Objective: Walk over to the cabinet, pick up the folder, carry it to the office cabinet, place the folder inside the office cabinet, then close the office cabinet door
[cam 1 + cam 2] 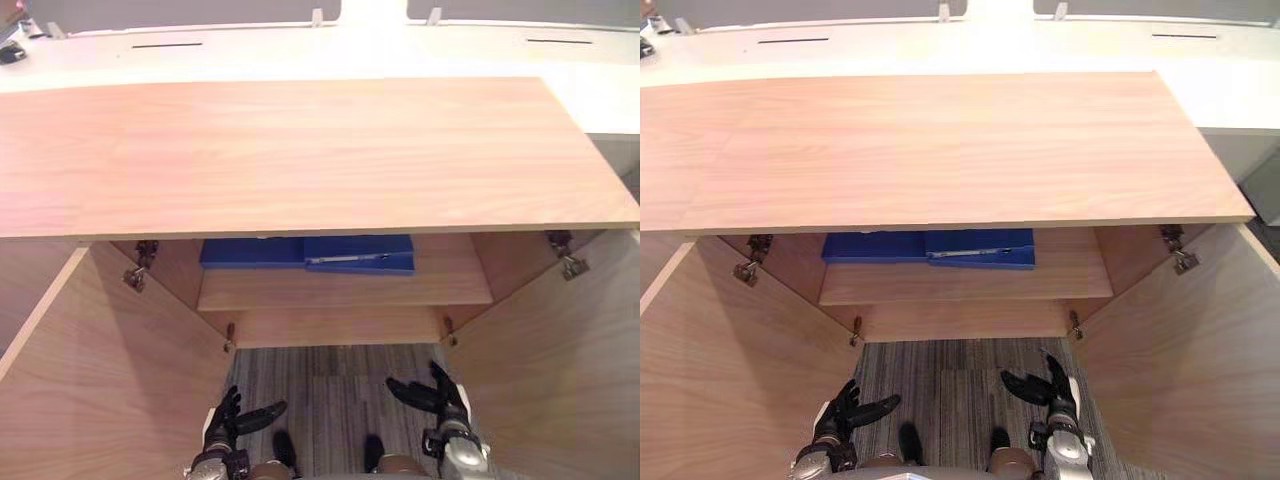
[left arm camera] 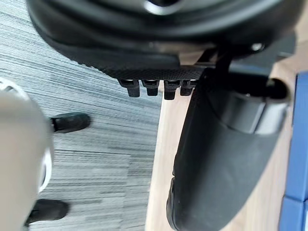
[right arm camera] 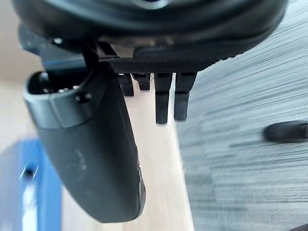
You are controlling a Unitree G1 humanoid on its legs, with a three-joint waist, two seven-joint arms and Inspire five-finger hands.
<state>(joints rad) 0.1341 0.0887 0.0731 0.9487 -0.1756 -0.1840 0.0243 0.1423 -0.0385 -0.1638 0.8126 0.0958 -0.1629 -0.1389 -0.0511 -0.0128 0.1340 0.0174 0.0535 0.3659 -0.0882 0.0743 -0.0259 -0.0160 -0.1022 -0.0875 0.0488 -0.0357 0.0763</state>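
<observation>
My left hand [image 1: 228, 415] and right hand [image 1: 440, 395] hang low at the bottom of the frame over the grey striped carpet [image 1: 330, 385]. Both sets of fingers are straight and loosely spread, with nothing in them. The left wood-grain door [image 1: 110, 370] and the right wood-grain door [image 1: 560, 350] stand swung wide, I judge so that the reach inside is clear.

The flat blue folder with a metal clip [image 1: 360, 253] lies on the pale wooden shelf [image 1: 340, 288] of the light wooden cabinet [image 1: 300, 150]. It sits at centre frame, tucked under the top's front edge and well apart from both hands. A darker blue slab [image 1: 250, 250] lies against its left side, possibly a second folder; I cannot tell.

The right wrist view adds the folder's cover and metal fitting at lower left. The left wrist view catches only a blue strip along its right edge.
</observation>
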